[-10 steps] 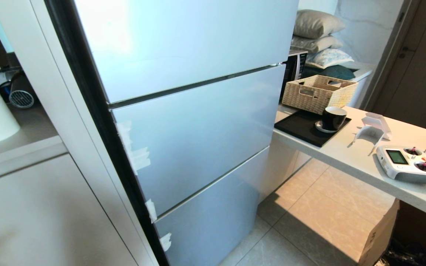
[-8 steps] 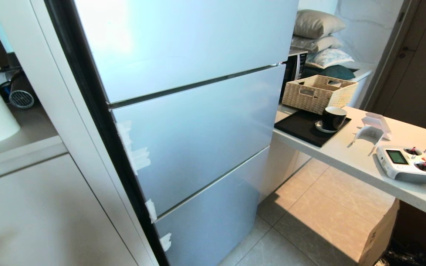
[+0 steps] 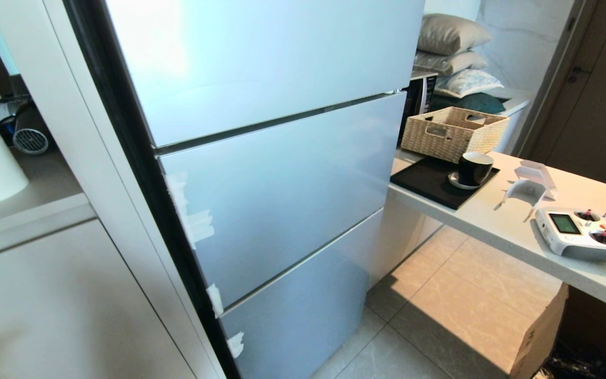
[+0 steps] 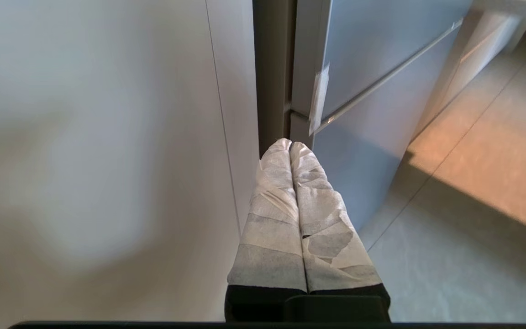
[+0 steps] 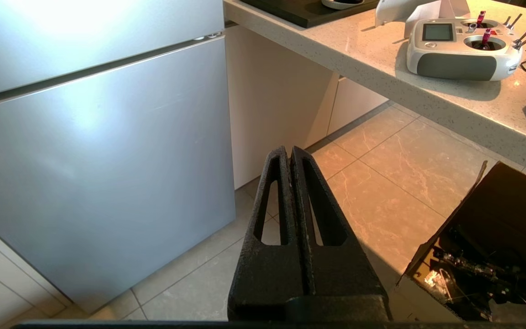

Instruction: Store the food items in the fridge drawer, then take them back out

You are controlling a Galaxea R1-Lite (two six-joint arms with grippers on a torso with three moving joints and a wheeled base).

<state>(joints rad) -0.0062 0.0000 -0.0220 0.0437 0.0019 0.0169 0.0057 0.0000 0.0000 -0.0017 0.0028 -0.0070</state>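
Fridge [image 3: 282, 173] shut: three pale blue-grey door panels stacked, all flush, thin gaps between them. Strips of white tape [image 3: 193, 221] stick along the left edge of the middle and lower panels. The fridge drawer and the food are in none of the views; where they are cannot be told.

Left hand [image 4: 290, 145]: both fingers [image 4: 272, 219] wrapped in white tape, pressed together, holding nothing. It hangs low beside the fridge's left edge, between a white cabinet [image 4: 107, 137] and the bottom door panel, clear of both.

Right hand [image 5: 289, 153]: black slotted fingers [image 5: 267, 214] together, empty. It hangs above the tiled floor [image 5: 381, 192], in front of the fridge's lower right corner and below the bench [image 5: 381, 68] edge. An open cardboard box [image 5: 496, 237] sits on the floor to its side, under the bench.

Neither arm shows in the head view.

Bench [image 3: 492, 221] runs off from the right side of the fridge. At the end nearest the fridge: black tray [image 3: 424, 181] with a dark cup [image 3: 474, 167] on a saucer at its corner. Wicker basket [image 3: 453, 131] behind the tray, touching its back edge. White remote controller [image 3: 579, 234] near the front edge, well apart from the tray, a white plastic holder [image 3: 532, 184] between the two.

Pillows [image 3: 453, 50] stacked beyond the basket.
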